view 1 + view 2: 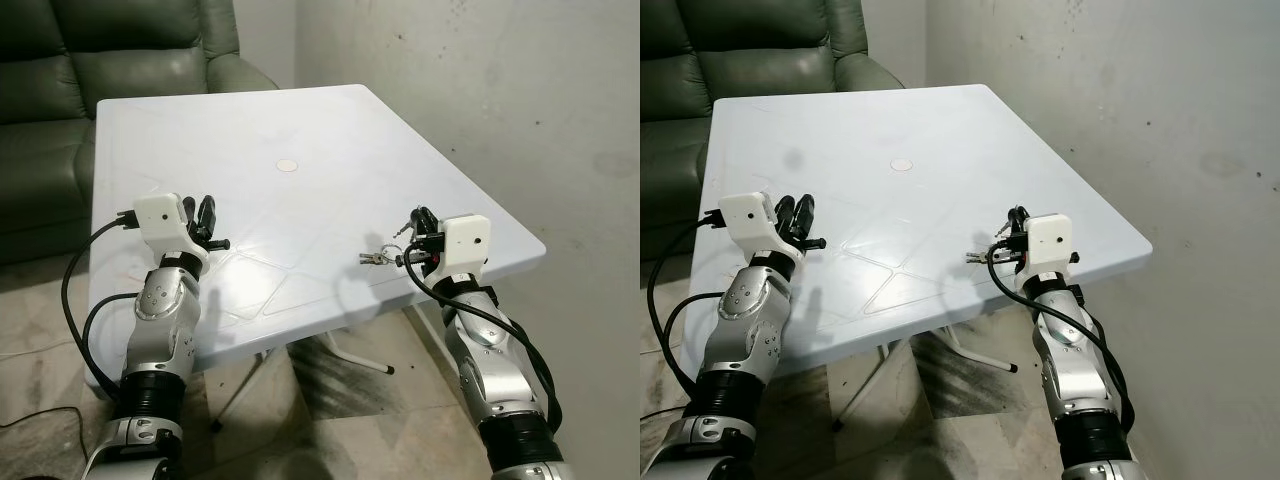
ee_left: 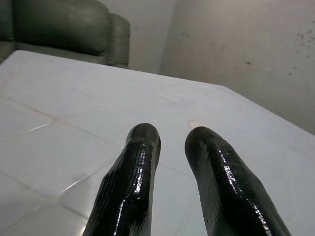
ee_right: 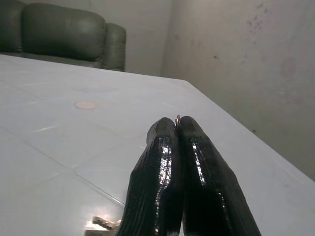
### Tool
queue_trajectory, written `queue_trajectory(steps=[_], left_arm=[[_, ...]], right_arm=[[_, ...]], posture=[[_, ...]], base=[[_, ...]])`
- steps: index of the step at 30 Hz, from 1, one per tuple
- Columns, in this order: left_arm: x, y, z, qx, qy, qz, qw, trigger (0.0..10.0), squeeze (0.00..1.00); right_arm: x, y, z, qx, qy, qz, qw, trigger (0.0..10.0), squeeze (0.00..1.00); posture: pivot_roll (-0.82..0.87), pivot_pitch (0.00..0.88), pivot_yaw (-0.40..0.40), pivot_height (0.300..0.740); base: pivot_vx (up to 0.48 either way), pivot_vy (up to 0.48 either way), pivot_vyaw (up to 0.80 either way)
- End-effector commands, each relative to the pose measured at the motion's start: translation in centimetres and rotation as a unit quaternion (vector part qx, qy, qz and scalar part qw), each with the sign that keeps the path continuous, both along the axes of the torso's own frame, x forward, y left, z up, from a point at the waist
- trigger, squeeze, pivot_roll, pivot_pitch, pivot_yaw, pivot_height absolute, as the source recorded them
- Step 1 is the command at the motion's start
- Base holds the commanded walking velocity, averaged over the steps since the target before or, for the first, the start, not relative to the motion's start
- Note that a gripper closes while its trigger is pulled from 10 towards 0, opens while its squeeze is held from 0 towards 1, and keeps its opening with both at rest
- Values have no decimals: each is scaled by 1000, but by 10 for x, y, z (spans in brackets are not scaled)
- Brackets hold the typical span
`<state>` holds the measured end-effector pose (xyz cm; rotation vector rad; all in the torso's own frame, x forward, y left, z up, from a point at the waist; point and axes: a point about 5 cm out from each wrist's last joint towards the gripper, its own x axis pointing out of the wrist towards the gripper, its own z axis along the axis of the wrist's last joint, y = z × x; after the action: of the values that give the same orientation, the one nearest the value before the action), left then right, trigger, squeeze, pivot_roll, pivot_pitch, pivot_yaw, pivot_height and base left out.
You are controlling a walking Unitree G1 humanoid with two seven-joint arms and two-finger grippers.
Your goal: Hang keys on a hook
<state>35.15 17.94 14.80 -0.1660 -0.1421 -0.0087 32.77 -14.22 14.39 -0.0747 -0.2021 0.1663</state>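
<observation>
Right wrist view looks along the right gripper (image 3: 178, 129), whose two black fingers (image 3: 160, 147) are pressed together with a thin metal key ring pinched between their tips. From the head camera, this gripper (image 1: 420, 228) holds a key (image 1: 377, 257) just above the white table (image 1: 330, 130), near its edge at about four o'clock from the table's centre; other keys lie on the table at nine o'clock from the fingertips. The left gripper (image 1: 206, 217) hovers over the table edge at about eight o'clock, its fingers slightly parted and holding nothing.

No hook can be made out in these pictures, so the step in hand is judged to be carrying the key toward one. Doing it well likely means keeping the pinch firm on the ring, letting the key hang free, and leaving part of the ring exposed to slip over a hook.

Beyond the grippers, the table is a plain white plastic top with a small round plug (image 1: 288, 165) at its centre. A dark green sofa (image 1: 120, 50) stands at eleven o'clock, a grey scuffed wall (image 1: 480, 70) at two o'clock, and tiled floor (image 1: 370, 420) lies below.
</observation>
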Motion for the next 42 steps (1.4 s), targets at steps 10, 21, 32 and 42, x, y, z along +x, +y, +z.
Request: queue_trajectory(steps=[10, 21, 32, 42], left_arm=[[1, -4, 5, 4, -7, -8, 1000, 10000, 0], [2, -6, 6, -1, -6, -12, 1000, 10000, 0], [2, -8, 1, 15, 10, -16, 1000, 10000, 0], [1, -10, -2, 22, 18, -24, 999, 10000, 0]], right_arm=[[-2, -2, -4, -6, 7, -2, 1000, 10000, 0], [-4, -3, -7, -11, 12, -2, 1000, 10000, 0], [-9, -3, -12, -13, 19, -3, 1000, 10000, 0], [-11, -4, -15, -13, 23, -7, 1000, 10000, 0]], posture=[[-67, 0, -46, 740], [-68, 0, -45, 740], [-75, 0, -39, 740], [-76, 0, -38, 740]], base=[[-127, 177, -669], [0, 39, -667], [0, 0, -668], [0, 0, -669]])
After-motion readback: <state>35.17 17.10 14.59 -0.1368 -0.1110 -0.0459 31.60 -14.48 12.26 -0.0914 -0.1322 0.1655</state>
